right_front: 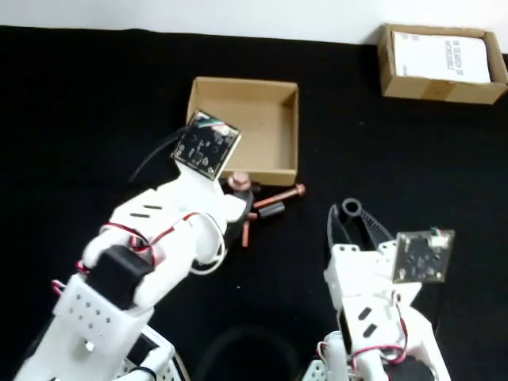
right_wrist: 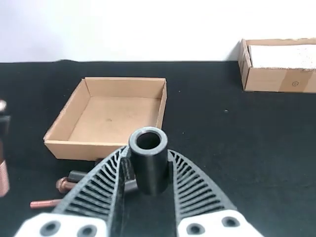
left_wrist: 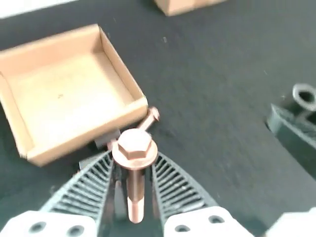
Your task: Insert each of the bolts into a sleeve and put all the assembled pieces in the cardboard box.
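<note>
Sitting open toward 12 o'clock on the black table (right_front: 79, 103) in the high view, the cardboard box (right_front: 246, 127) is standing empty, its bare brown floor showing (no flaps, four low walls). A second box (right_front: 436, 86) is resting at about 2 o'clock near the table's far edge and is carrying a white sheet (right_front: 440, 54) on top. The sheet's dark print is too small to read.

The left end effector (left_wrist: 133, 154) is hovering just at the 6 o'clock side of the cardboard box's near wall, clenched on a copper bolt (left_wrist: 134, 192). The bolt's hexagonal flanged head is facing up toward the wrist camera and its shaft is lying between the ribbed fingers.

The right end effector (right_wrist: 147, 152) is sitting at about 4 o'clock from the cardboard box, well apart from it. It is grasping a black sleeve (right_wrist: 149, 170) whose open bore is facing up toward the wrist camera.

A loose bolt (right_front: 279, 193), a loose sleeve (right_front: 268, 210) and a second loose bolt (right_front: 246, 232) are lying on the table just at 6 o'clock of the near wall.
</note>
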Motion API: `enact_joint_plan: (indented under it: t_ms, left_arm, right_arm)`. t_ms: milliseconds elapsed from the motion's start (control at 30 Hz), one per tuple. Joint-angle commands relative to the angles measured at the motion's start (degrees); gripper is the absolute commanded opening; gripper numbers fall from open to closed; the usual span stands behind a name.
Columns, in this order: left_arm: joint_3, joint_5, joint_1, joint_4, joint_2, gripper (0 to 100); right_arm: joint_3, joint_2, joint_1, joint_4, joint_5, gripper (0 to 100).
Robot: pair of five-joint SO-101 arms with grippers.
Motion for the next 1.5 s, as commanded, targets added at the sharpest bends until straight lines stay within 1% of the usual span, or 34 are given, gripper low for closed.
enact_joint_plan:
  t_ms: [0,67,100,200,333,433,767,1033,1467]
  left_arm:
    - [6.11,0.53,-0.13,-19.87,-3.38,1]
    - [7.6,0.53,1.36,-27.6,-3.74,1]
    - [7.6,0.53,2.07,-29.98,-3.74,1]
    - [6.81,0.53,5.49,-33.14,-3.74,1]
    - [3.74,0.53,10.51,-33.14,-3.47,1]
    - [0.66,0.44,13.41,-33.05,-0.22,1]
    - [-11.91,0.44,14.02,-33.05,14.55,1]
    - [-10.68,0.44,19.74,-33.05,17.8,1]
    - [-8.66,0.44,19.82,-33.23,19.21,1]
  right_arm:
    - [3.12,0.48,-0.48,-4.7,-0.44,0.8]
    - [5.41,0.48,-0.48,-6.99,-0.44,0.8]
    - [6.46,0.48,-0.48,-8.22,-0.44,0.8]
    - [9.19,0.48,-0.48,-11.21,-0.44,0.8]
    - [11.03,0.48,-0.48,-12.88,-0.44,0.8]
    - [11.12,0.48,-0.48,-12.88,-0.44,0.8]
    - [11.12,0.48,-0.48,-12.88,-0.44,0.8]
    - [11.12,0.48,-0.48,-12.88,-0.44,0.8]
    - [11.12,0.48,-0.48,-12.79,-0.44,0.8]
